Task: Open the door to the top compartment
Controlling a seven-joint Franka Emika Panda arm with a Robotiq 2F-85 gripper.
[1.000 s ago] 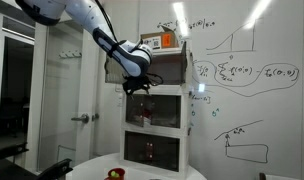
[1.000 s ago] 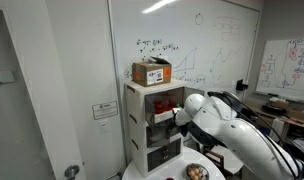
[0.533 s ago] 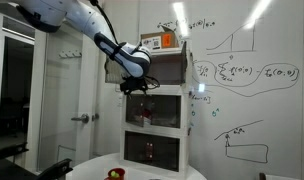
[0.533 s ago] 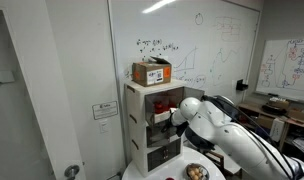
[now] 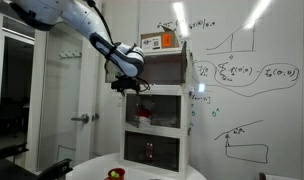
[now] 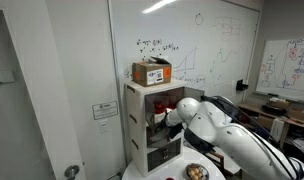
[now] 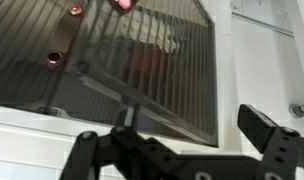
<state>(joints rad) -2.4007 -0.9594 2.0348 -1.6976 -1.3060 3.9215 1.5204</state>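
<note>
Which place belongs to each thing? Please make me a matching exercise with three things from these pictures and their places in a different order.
Things:
1. cardboard box
2. gripper
3. metal bowl

Places:
A. on the round table
B. on top of the white cabinet
C. in front of the middle compartment door

Right pairs: 1-B, 2-C, 3-A.

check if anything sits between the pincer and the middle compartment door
Nothing visible does. In the wrist view the open pincer faces the clear middle compartment door with one finger against it. The cardboard box sits above on the cabinet, off the path.
</note>
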